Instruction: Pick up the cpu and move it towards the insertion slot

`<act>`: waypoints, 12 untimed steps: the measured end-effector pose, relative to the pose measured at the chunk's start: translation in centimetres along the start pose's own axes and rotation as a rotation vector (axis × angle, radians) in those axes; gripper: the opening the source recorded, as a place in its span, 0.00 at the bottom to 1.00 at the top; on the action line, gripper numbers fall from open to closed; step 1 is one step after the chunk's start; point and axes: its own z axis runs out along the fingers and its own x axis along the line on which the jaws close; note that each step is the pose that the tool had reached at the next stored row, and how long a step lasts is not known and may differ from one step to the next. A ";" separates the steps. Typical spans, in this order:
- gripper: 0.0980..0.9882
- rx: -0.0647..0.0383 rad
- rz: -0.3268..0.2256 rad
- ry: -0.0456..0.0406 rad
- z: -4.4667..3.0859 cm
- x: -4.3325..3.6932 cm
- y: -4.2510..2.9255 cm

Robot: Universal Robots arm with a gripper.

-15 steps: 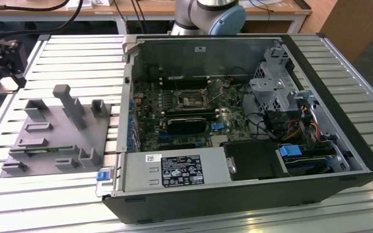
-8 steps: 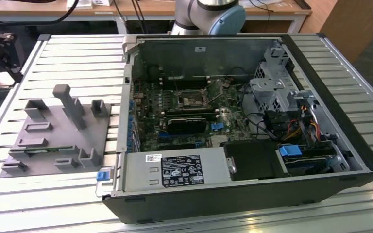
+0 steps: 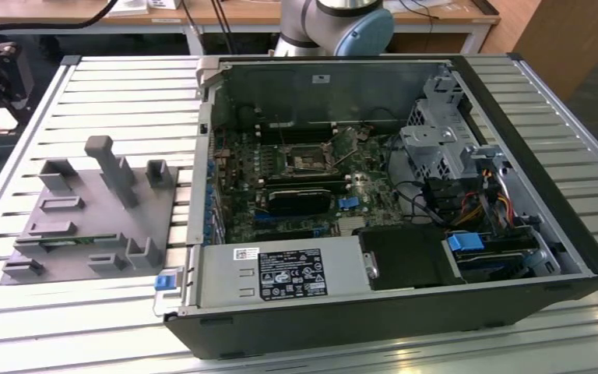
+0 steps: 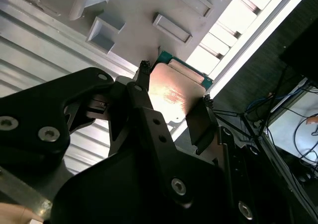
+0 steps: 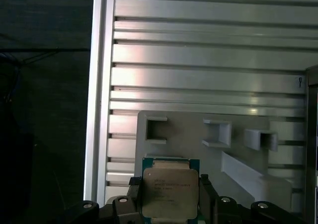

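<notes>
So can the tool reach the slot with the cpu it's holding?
Likely yes: the tool grips the cpu, the case lies open, nothing overhangs the slot, cables sit toward the exterior view's right.

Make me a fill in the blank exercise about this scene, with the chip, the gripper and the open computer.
1. The cpu is clamped between the two ____ of the gripper.
2. The insertion slot lies ____ the open computer case.
3. In the exterior view, the grey fixture stands on the slatted table toward that view's ____ of the computer case.

Missing words: fingers; inside; left.
</notes>
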 end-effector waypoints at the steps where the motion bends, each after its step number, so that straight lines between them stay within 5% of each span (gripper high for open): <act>1: 0.50 0.000 0.000 -0.0001 -0.10 0.00 0.01; 12: 0.50 0.000 0.000 0.0000 -1.16 0.00 0.13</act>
